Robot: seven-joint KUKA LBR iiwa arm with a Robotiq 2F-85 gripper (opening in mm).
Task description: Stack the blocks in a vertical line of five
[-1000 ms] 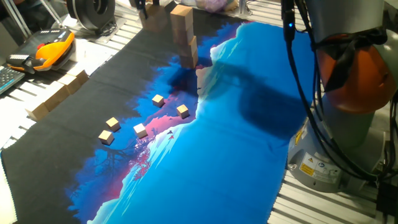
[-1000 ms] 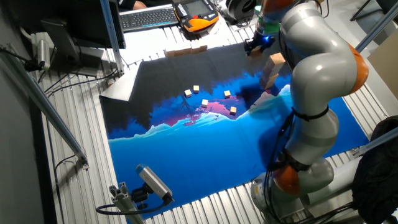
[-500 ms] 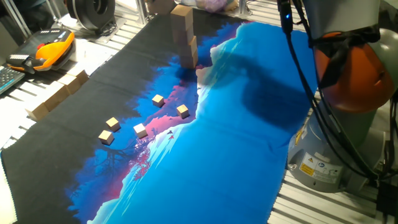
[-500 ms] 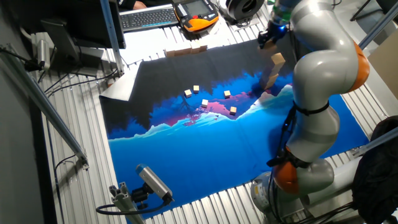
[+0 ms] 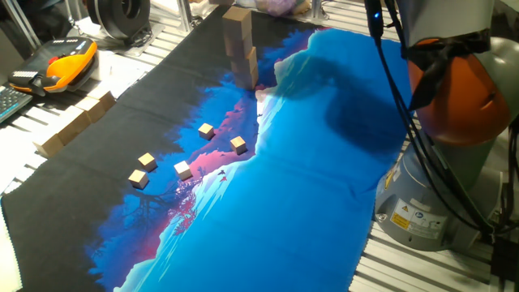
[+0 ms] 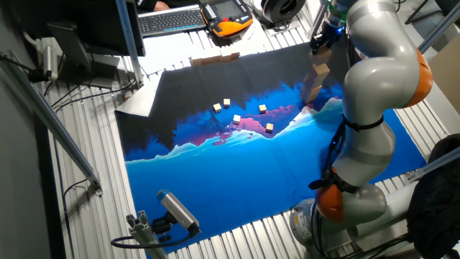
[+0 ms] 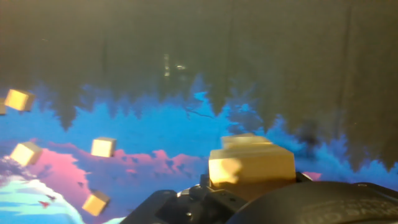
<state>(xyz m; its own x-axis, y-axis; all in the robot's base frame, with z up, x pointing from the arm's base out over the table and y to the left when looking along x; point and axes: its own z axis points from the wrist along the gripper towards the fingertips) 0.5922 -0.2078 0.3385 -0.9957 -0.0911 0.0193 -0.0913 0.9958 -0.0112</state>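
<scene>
In one fixed view, the stack of blocks [image 5: 241,45] stands upright at the upper centre of the frame, on the mat [image 5: 308,186] where its black area meets the blue print; the top block reaches nearly to the upper edge of the frame. Five tiny wooden cubes [image 5: 186,154] lie scattered on the mat at left centre, well apart from the stack. Long wooden bars [image 5: 75,123] lie at the left edge of the mat, and an orange-and-black pendant [image 5: 61,65] rests on the slatted table [image 5: 422,268] at upper left. The robot base [image 5: 454,105] fills the right side of the frame; the gripper is outside this view. In the other fixed view, the stack appears at the upper right of the frame as a leaning column. The gripper [image 6: 325,37] hangs just above and beside the top of the stack; its fingers are closed on a block. The tiny cubes sit near the frame centre. In the hand view, the held block shows at lower centre, directly above the dark gripper body [image 7: 205,202]; the fingertips are not visible. Tiny cubes lie at the left of the frame.
</scene>
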